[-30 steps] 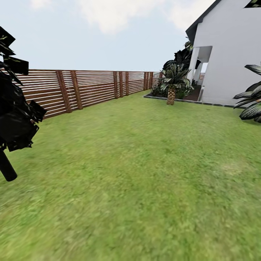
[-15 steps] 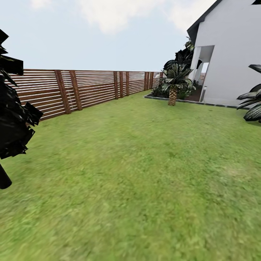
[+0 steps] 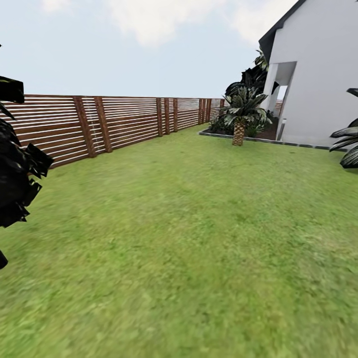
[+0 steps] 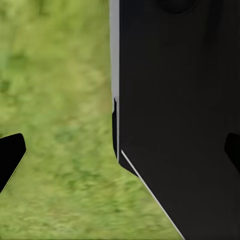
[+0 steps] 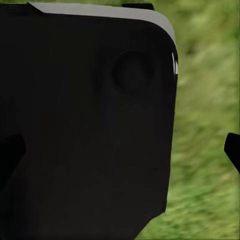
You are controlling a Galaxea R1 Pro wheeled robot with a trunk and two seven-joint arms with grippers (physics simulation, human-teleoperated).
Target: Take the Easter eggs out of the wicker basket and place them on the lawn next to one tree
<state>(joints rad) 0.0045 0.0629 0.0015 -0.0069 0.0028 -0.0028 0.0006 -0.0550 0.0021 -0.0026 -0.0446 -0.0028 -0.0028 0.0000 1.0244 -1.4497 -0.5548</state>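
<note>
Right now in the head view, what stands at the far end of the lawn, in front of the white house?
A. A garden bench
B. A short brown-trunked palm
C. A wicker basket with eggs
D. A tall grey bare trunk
B: a short brown-trunked palm with drooping fronds stands at the far edge of the lawn, between the slatted wooden fence and the white house.

Brown slatted wooden fence [image 3: 124,122] runs along the left side into the far corner. White house [image 3: 318,79] at right with a recessed doorway. Short brown-trunked palm [image 3: 239,117] stands by a dark planting bed at the house corner. Dark-leaved shrub [image 3: 15,169] at left edge, striped fronds [image 3: 348,144] at right edge. Cloudy sky [image 3: 149,44].
</note>
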